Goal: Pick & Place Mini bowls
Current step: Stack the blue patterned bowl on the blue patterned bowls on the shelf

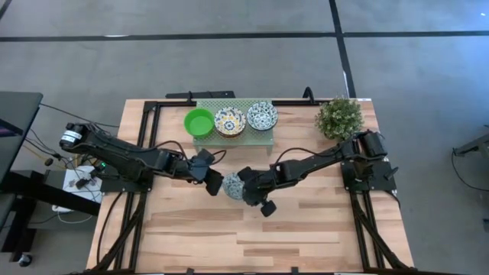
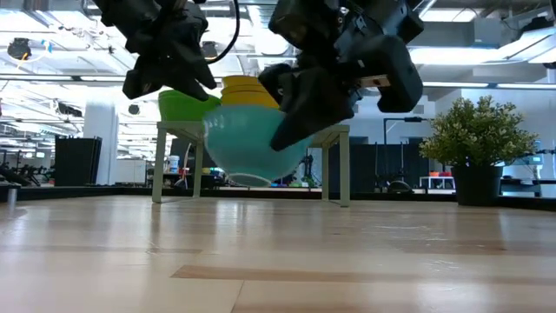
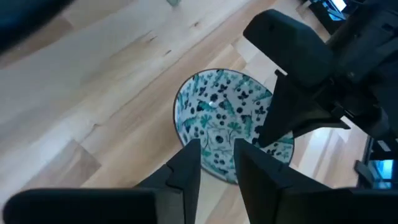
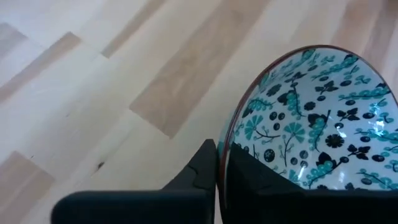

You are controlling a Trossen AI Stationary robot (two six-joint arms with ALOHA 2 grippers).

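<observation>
1. One patterned bowl (image 4: 311, 118), white inside with teal-blue flowers and pale turquoise outside, hangs clear of the table (image 2: 278, 261) near its middle. The right gripper (image 4: 222, 163) has its two fingers pinched on the bowl's rim, one inside and one outside
2. Judging by the low view, the bowl tilts in that rim pinch, so the grip is one-sided; keep the wrist slow and steady, since a swing could lever the rim out of the fingers
3. Close beside it, the left gripper (image 3: 217, 165) points at the same bowl, its fingers a narrow gap apart and holding nothing. Their tips show just at the near rim (whether they touch it I cannot tell)
4. If a handover is meant, the left fingers should straddle the rim on the side away from the right fingers and close fully before the right lets go. If not, the left arm should back off to give the carry room
5. Farther back, the pale green rack (image 1: 267, 136) already carries bowls in a row: a plain green bowl (image 1: 199, 121), a stack of yellow-blue floral bowls (image 1: 229, 120) and a blue floral bowl (image 1: 262, 115)
6. My guess is the held bowl belongs with those, so level it before lowering and approach from above, clear of the neighbours
7. Beyond the rack's right end stands a potted plant (image 1: 339, 116), well apart from the carry path
</observation>
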